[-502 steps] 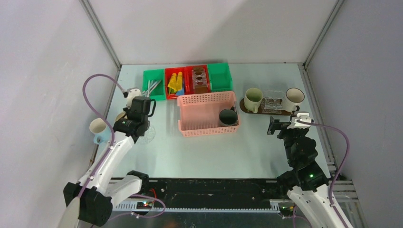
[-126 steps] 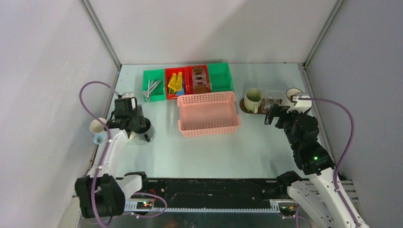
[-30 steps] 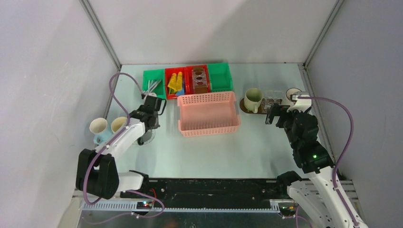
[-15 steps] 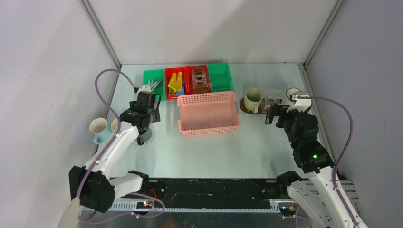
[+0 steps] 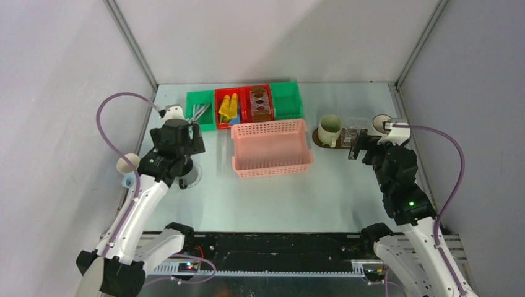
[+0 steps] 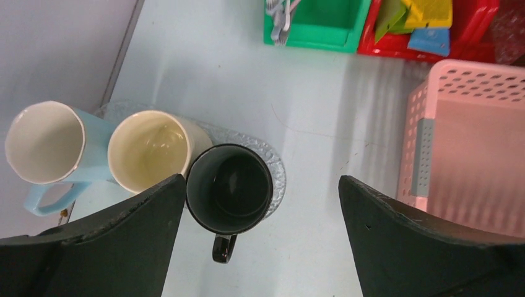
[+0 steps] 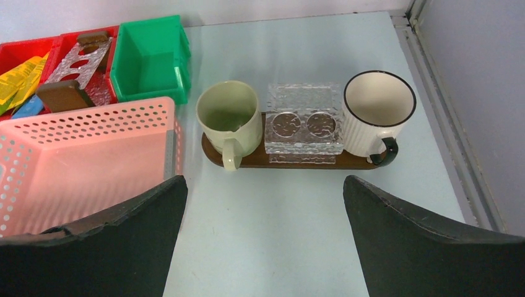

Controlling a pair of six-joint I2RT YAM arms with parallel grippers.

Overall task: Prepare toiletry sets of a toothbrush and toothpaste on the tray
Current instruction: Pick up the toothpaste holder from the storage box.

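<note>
Tray with two mugs, far right of table

Tray [image 7: 255, 159]: dark brown wooden oval lying flat on the pale table [image 7: 297, 235], far right side, just right of the pink basket [image 7: 80, 167]. It carries three items in a row. A pale green mug [image 7: 228, 117] stands upright at the left end, handle toward the camera. A clear glass block [image 7: 303, 120] with two round holes sits in the middle. A white mug [image 7: 377, 114] with a dark rim and dark handle stands at the right end. Both mugs appear empty.

Right gripper [image 7: 265, 179]: hangs near the tray on its near side, fingers spread wide, nothing between them.

Dark mug [image 6: 229, 185]: upright on a clear disc [image 6: 275, 170] at the table's left edge, empty. A cream mug [image 6: 151, 150] touches it on the left, with a blue mug [image 6: 46, 142] beyond.

Left gripper [image 6: 261, 182]: above the dark mug, fingers spread wide to either side of it, gripping nothing.

Brushes [image 6: 282, 12]: silvery, lying in a green bin [image 6: 319, 21] at the back.

Tubes [image 6: 427, 7]: yellow, green and blue, in the red bin [image 6: 483, 25] beside it.
</note>
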